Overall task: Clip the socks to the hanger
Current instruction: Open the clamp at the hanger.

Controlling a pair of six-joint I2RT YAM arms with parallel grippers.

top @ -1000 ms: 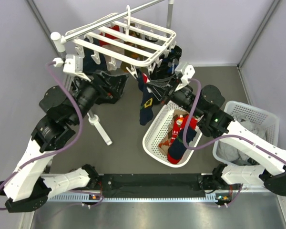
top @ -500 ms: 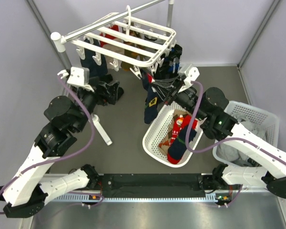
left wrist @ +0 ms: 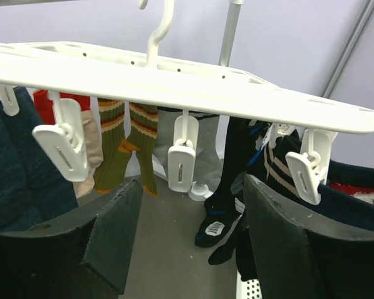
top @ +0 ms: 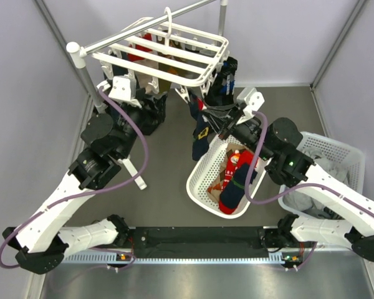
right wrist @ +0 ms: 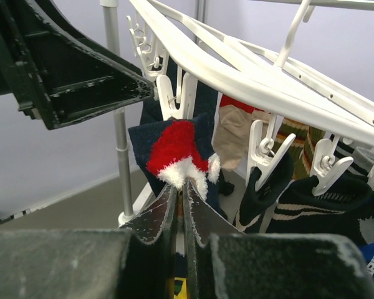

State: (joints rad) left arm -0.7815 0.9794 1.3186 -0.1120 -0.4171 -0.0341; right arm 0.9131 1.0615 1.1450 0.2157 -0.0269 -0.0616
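Observation:
The white hanger (top: 202, 73) hangs from a rail at the back, with several socks clipped under it. My right gripper (top: 217, 117) is shut on a navy sock (top: 201, 134) with a yellow buckle mark, which dangles below the hanger's front right corner. In the right wrist view the sock's red and white fluffy cuff (right wrist: 174, 146) sticks up from my shut gripper (right wrist: 182, 187), just under a white clip (right wrist: 173, 94). My left gripper (left wrist: 190, 230) is open and empty below the hanger bar (left wrist: 174, 81), with a free clip (left wrist: 181, 165) in front of it.
A white basket (top: 196, 180) below the right gripper holds red socks (top: 232, 180). A second basket (top: 336, 149) with grey laundry stands at the right. The stand's pole (top: 87, 81) and base leg (top: 132, 168) are beside the left arm.
My left arm has turned and lowered slightly under the hanger, its jaws narrowing somewhat. My right gripper has moved the navy sock slightly to the right.

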